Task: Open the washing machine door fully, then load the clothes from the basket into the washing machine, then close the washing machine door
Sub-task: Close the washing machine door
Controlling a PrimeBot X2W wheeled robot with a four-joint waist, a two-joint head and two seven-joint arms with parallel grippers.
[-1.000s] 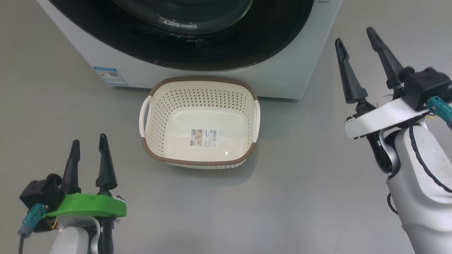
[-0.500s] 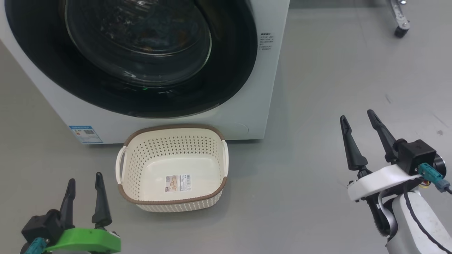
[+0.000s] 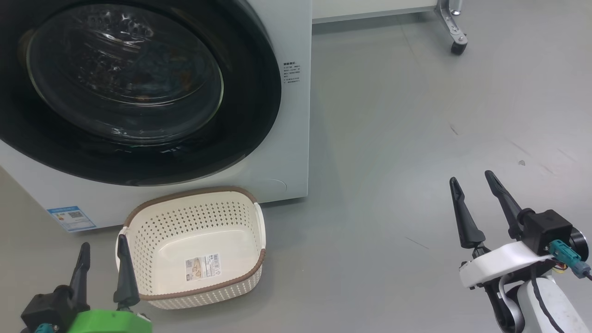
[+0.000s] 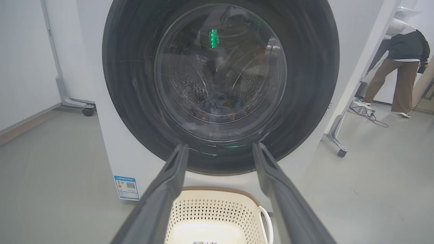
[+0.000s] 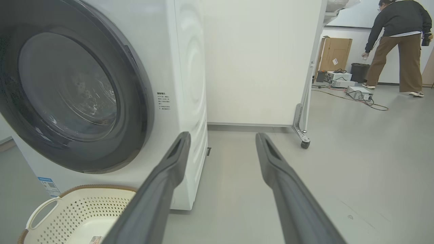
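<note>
Left gripper (image 3: 103,241): we see it spread, empty — basket (image 3: 194,222) just beside its fingers.
Right gripper (image 3: 471,177): spread, empty — closed door (image 3: 252,92) well to its left.

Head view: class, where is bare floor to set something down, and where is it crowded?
Free: floor between the washing machine and the right claw. Crowded: before the door, where the basket sits, left claw at its edge.

From the head we look down and forward at the washing machine (image 3: 296,115), with the basket (image 3: 203,192) just before it. Our left wrist camera faces the washing machine door (image 4: 129,84) squarely, low and near; our right wrist camera sees it obliquely from the right. All three views share door and basket.
</note>
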